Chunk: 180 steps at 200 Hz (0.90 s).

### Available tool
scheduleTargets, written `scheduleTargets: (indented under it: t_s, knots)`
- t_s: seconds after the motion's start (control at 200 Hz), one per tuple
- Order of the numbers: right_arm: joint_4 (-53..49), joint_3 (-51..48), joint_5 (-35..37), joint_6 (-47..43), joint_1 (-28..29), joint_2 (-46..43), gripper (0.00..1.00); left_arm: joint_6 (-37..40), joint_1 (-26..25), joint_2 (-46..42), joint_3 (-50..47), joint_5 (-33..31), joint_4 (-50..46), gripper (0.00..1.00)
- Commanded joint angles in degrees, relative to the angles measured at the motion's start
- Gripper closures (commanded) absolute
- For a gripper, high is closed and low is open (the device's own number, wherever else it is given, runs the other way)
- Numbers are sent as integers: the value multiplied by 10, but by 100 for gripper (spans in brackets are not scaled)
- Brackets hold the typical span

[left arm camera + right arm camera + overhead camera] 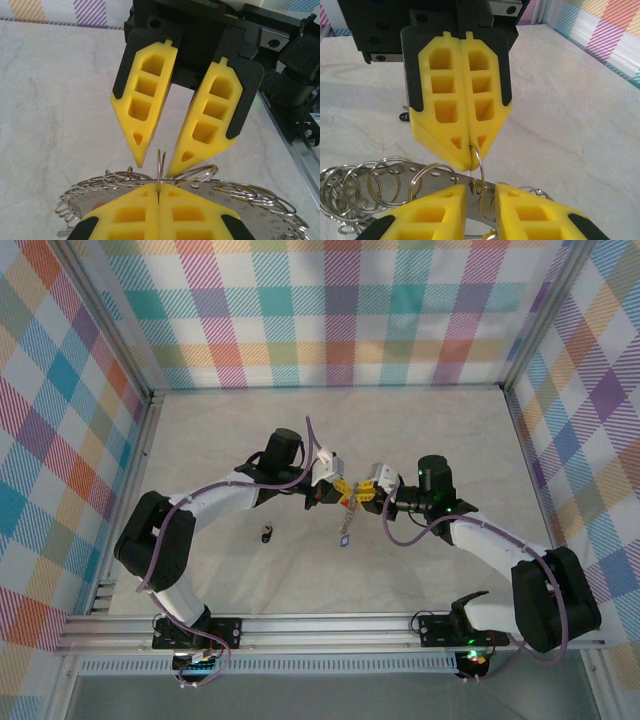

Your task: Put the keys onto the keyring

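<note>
The ring is being readied for threading: the left hand (pixel 470 162) is clamped on the keyring (pixel 100 200), held above the middle of the surface (pixel 300 430), while the right hand (pixel 480 189), fingers apart, straddles one loop and probably must close on it next, since a black-tagged key (pixel 267 534) lies unthreaded left of the middle.

The table (pixel 220 430) is a pale, faintly marbled slab, walled on three sides by plaid panels (pixel 330 310). A key with a black tag (pixel 267 534) lies flat on it. Well to that key's right sits a blue-tagged key (pixel 345 539); whether it touches the surface cannot be told. Nearer than the black-tagged key runs the aluminium rail (pixel 330 632).
</note>
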Motion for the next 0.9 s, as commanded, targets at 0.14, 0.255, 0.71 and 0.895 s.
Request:
scheduleTargets:
  t_s: [0.14, 0.255, 0.71, 0.895]
  knots:
    - [13, 8, -31, -1, -2, 4, 82, 4, -8, -17, 9, 30, 24, 100]
    - [11, 8, -35, -1, -1, 4, 87, 6, -8, -17, 8, 42, 25, 100]
    - [-57, 26, -48, -50, -1, -13, 100, 112, -11, -15, 50, 48, -114, 71]
    - [-98, 39, -52, -76, -2, -20, 100, 184, -11, -2, 97, 61, -235, 0]
